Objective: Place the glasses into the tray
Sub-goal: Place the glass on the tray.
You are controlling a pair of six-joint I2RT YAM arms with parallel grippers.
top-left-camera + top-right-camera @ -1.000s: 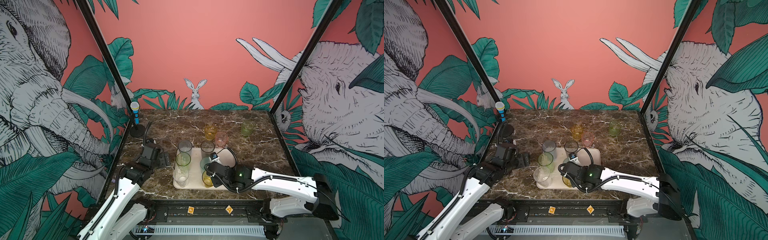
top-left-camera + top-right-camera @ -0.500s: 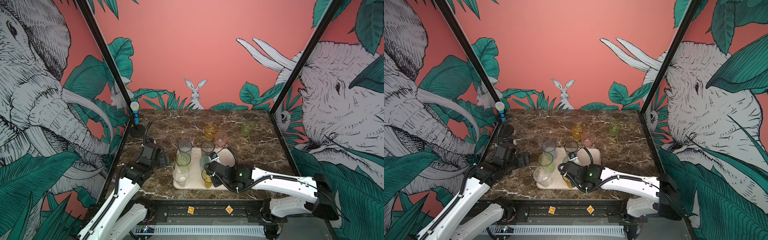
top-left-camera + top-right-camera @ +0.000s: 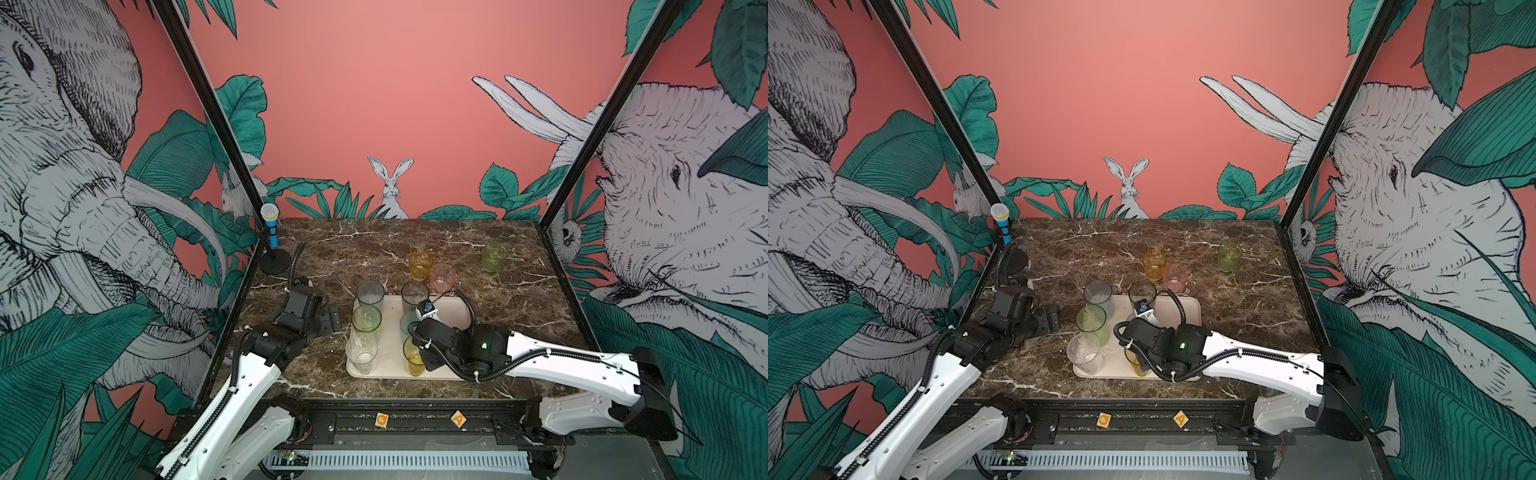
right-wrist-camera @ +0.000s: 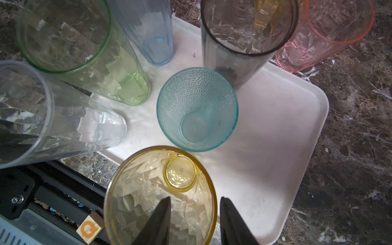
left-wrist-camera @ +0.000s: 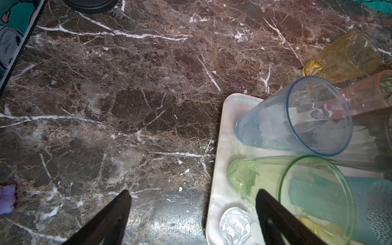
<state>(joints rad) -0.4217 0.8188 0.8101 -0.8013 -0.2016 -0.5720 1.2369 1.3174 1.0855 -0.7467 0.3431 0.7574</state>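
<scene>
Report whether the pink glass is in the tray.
Out: the pink glass stands on the marble beyond the tray's far rim, beside the amber glass.

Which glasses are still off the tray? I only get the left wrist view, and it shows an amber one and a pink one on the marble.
Observer: One more. A short green glass stands alone on the marble tabletop, far back on the right.
Operator: Anything happening out of my sight?
Observer: The right end effector is open, with one finger inside a yellow tumbler standing on the tray.
Operator: Any room left?
Observer: Yes, the tray's right end is bare.
</scene>
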